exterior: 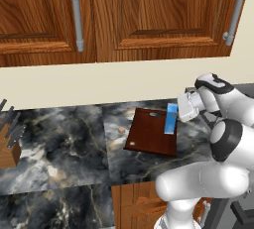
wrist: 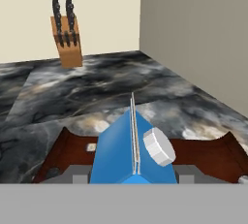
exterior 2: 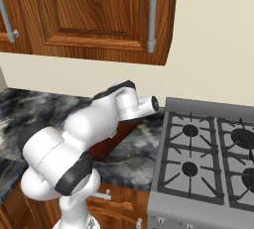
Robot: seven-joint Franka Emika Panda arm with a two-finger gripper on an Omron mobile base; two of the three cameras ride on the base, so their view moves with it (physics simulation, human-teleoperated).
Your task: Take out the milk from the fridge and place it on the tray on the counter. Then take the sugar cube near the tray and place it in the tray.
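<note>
A: We log the counter first: black marble, with the tray lying flat on it just left of the arm in the left base view. The knife block sits far off at the tray's 9 o'clock.

B: We note the milk upright over the tray's 3 o'clock edge, the end effector clamped on it. In the hand view the carton's gable sits between the fingers, tray below.

A: Our main risk, as we judge it: the carton hangs close to the tray's edge, so a release here could land it half on the rim and tip it.

B: Second risk: we cannot tell whether the base touches wood yet. Opening while it hangs clear would drop it.

A: Smallest item: a pale speck at the tray's 9 o'clock, likely the sugar cube. A toppling carton might knock it.
</note>
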